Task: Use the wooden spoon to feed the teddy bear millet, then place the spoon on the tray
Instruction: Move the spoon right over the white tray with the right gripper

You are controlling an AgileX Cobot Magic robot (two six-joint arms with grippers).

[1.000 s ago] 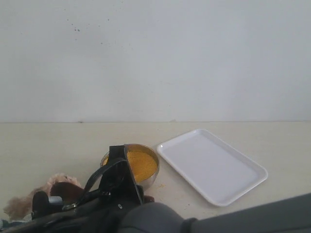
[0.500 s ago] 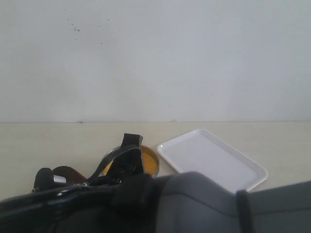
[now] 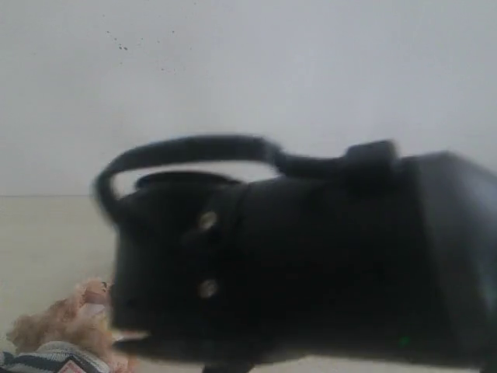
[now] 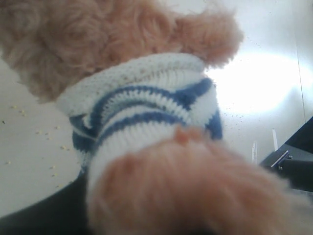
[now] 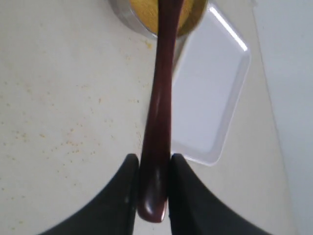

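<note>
Glossy wooden spoon [image 5: 164, 73]; smooth plastic tray [image 5: 215, 88]; fluffy teddy bear [image 4: 98, 39], knit shirt [image 4: 142, 98].

The right tool [image 5: 151, 164] has its two black fingers [image 5: 120, 196] pressed against either side of the handle end of the dark reddish-brown wooden spoon [image 5: 164, 73]. A black, blurred arm [image 3: 311, 264] fills the near scene, stretching from the right across towards the left. The left tool's grip cannot be made out.

Soft, even light; heavily blurred close foreground.
</note>
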